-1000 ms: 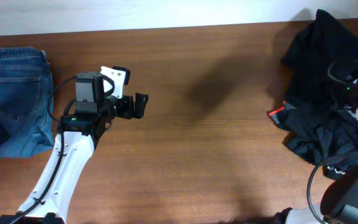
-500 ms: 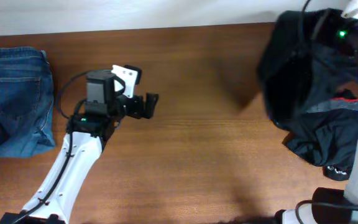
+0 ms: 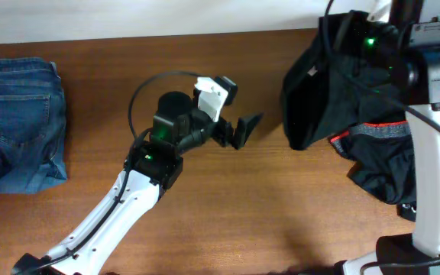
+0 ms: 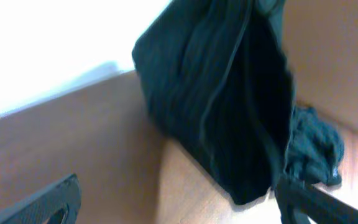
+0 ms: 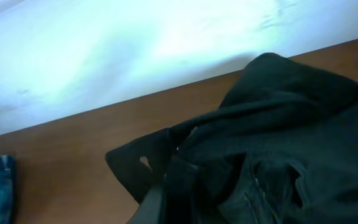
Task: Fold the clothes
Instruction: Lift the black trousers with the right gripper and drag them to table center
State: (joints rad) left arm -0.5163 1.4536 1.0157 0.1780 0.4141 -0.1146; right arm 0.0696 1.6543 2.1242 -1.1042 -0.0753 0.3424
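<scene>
Right now, nearest to me along the right edge of the table (image 3: 205,221), a second black garment (image 3: 380,164) lies in a crumpled heap, its grey waistband (image 3: 373,130) edged in red showing on top. Farther in, over the middle of the table, my left gripper (image 3: 239,130) hovers with its fingers (image 4: 48,202) spread wide and nothing between them, pointing toward the right edge. Well apart, at the left edge, blue jeans (image 3: 17,122) lie folded with a back pocket up. Farthest, near the far right corner, my right gripper (image 5: 166,194) is pinched tight on a fold of the black trousers (image 3: 315,92), which hang from it in a loose, bag-like drape. I cannot tell whether their lowest part touches the wood.
</scene>
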